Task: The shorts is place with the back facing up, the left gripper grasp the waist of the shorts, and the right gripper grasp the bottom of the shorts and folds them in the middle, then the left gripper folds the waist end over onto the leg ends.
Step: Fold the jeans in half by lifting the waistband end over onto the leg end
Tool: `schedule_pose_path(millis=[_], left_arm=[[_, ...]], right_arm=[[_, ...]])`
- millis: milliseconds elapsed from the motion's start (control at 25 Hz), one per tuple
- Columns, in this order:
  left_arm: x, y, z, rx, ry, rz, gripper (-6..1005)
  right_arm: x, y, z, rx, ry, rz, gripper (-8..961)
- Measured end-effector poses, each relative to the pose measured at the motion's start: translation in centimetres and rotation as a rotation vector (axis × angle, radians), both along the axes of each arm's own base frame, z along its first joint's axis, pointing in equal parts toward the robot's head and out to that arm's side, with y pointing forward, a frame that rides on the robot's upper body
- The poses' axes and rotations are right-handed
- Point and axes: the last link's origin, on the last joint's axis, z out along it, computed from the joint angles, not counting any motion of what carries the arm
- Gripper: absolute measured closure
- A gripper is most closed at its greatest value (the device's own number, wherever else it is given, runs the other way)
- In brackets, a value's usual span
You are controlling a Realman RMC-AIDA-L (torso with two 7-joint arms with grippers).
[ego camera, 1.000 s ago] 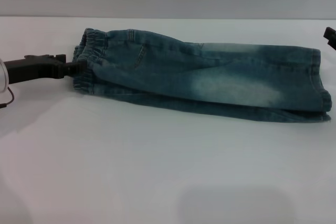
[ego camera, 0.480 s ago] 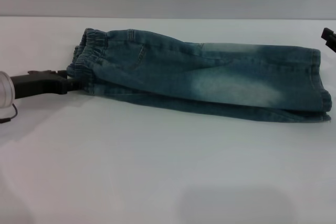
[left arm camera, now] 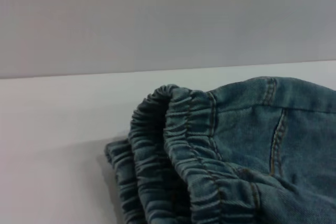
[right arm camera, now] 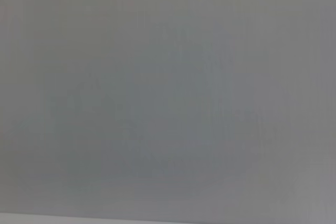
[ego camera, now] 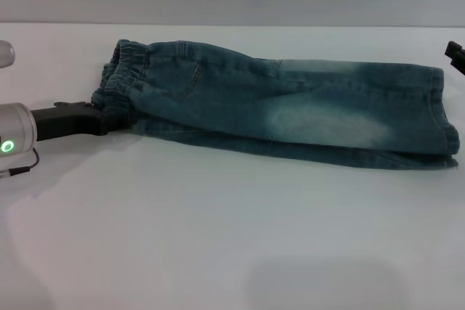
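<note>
The shorts (ego camera: 290, 107) lie folded lengthwise on the white table, a long band of faded blue-green denim. The waist (ego camera: 120, 78) is the gathered elastic end on the left, seen close up in the left wrist view as stacked ruched layers (left arm camera: 178, 150). The leg ends (ego camera: 443, 117) lie stacked at the right. My left gripper (ego camera: 102, 117) is low at the near corner of the waist, its black tip against the fabric. My right gripper (ego camera: 455, 54) shows only as a black tip at the far right edge, apart from the leg hems.
The white table (ego camera: 218, 237) stretches bare in front of the shorts. A grey wall rises behind the table's far edge. The right wrist view holds only plain grey surface.
My left gripper has slid along the waist toward the table's near side, and its silver wrist with the green ring has come into view. The shorts and right gripper have barely moved.
</note>
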Motion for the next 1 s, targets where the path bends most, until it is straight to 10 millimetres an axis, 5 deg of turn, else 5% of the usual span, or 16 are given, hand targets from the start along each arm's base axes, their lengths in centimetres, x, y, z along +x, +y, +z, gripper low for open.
schedule_pose_path(millis=[1000], left_arm=[[-0.1, 0.35, 0.2, 0.015, 0.014, 0.01, 302]], right_arm=[[0.3, -0.27, 0.01, 0.0, 0.0, -0.008, 553]])
